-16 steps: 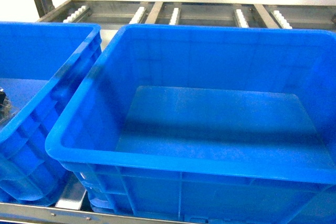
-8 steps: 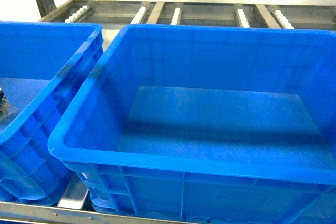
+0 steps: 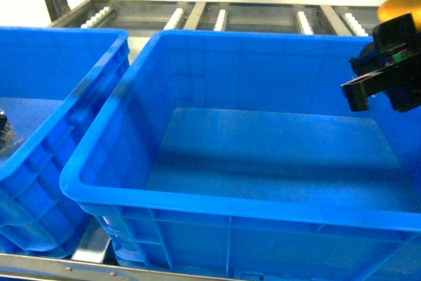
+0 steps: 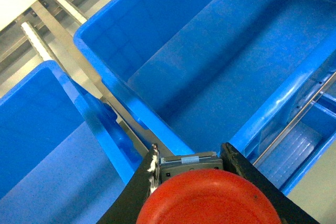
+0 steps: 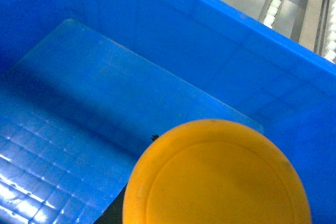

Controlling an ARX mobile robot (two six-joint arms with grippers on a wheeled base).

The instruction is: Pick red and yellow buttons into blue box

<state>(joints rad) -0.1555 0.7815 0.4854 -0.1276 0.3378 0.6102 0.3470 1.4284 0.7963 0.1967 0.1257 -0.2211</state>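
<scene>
Delivery step: my right hand [image 3: 388, 70] grips the yellow-capped push-button [image 5: 218, 177] above the big ribbed blue crate [image 3: 217, 202]; my left hand [image 4: 191, 169] clasps the red-capped button [image 4: 210, 200]. Next I lower, then release.

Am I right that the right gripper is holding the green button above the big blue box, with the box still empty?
Not quite: the button in the right gripper is yellow, not green, as the right wrist view shows. The rest holds: it hangs above the blue box, whose floor is bare.
</scene>
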